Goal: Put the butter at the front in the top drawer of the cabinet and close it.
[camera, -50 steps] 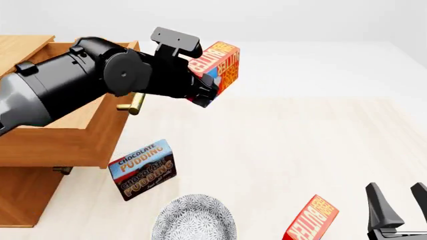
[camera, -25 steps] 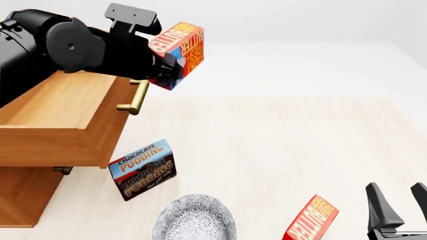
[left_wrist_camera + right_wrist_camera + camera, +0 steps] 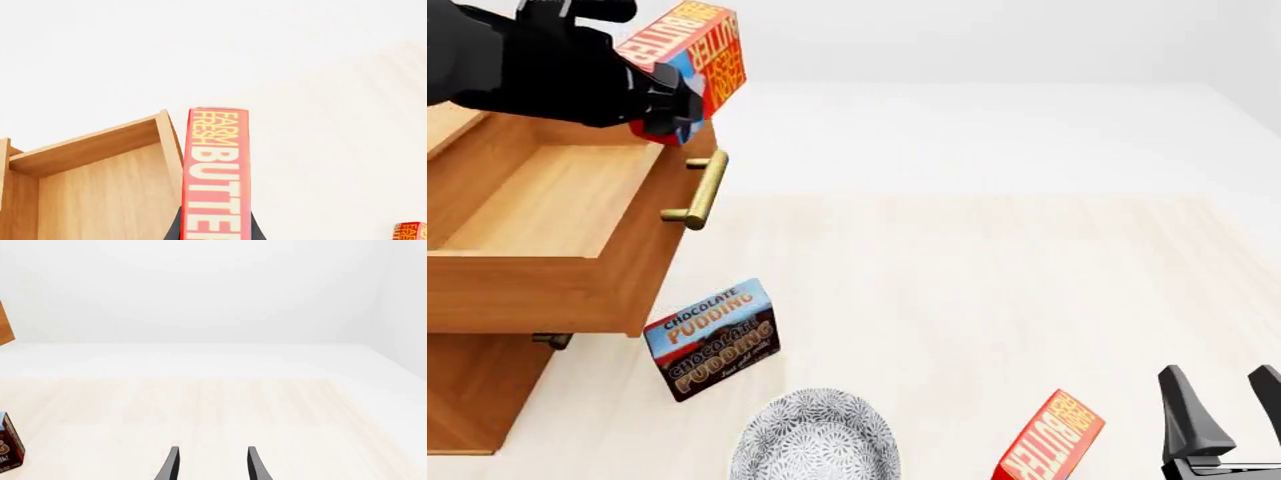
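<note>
My left gripper (image 3: 671,103) is shut on a red butter carton (image 3: 690,45), held tilted in the air over the front right corner of the open top drawer (image 3: 651,255). In the left wrist view the carton (image 3: 217,170) stands between my fingers (image 3: 175,231), with the drawer's wooden inside (image 3: 100,190) beside it. The drawer's brass handle (image 3: 701,190) sticks out just below the carton. The drawer belongs to the light-wood cabinet (image 3: 467,395) at the left. A second identical butter carton (image 3: 1052,440) stands at the near edge, left of my open right gripper (image 3: 1232,415).
A blue-brown Chocolate Pudding box (image 3: 713,338) stands just right of the cabinet, below the drawer front. A patterned grey plate (image 3: 814,438) lies at the near edge. The lower drawer's handle (image 3: 551,341) peeks out under the open drawer. The right wrist view shows open fingers (image 3: 172,464) over bare table.
The left arm has carried the butter carton left and upward, from over the table to above the drawer's front corner. The right arm and the other objects have stayed put.
</note>
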Controlling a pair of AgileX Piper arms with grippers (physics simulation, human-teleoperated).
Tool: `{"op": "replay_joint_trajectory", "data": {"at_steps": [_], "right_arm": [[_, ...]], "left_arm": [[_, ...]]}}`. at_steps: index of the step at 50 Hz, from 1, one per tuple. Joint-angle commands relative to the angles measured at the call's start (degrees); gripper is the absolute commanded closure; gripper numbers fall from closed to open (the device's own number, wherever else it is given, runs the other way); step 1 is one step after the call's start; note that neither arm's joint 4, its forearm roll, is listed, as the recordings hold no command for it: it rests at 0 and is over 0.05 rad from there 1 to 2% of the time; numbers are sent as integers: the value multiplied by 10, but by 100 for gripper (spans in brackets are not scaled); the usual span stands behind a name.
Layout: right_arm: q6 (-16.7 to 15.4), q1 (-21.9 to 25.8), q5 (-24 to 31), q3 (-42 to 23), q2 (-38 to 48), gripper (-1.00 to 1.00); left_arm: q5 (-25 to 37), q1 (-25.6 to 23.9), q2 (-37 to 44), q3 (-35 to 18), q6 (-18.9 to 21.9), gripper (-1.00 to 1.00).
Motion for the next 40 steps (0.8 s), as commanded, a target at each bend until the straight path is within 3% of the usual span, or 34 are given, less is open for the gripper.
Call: {"op": "replay_joint_trajectory", "data": {"at_steps": [1, 22, 40], "right_arm": [[1, 0, 0, 1, 0, -100], [0, 0, 0, 1, 0, -100], [0, 2, -7, 1, 7, -100]], "left_arm": [[17, 47, -33, -8, 16, 100], [38, 132, -68, 13, 8, 100], [31, 168, -73, 27, -4, 100]]}}
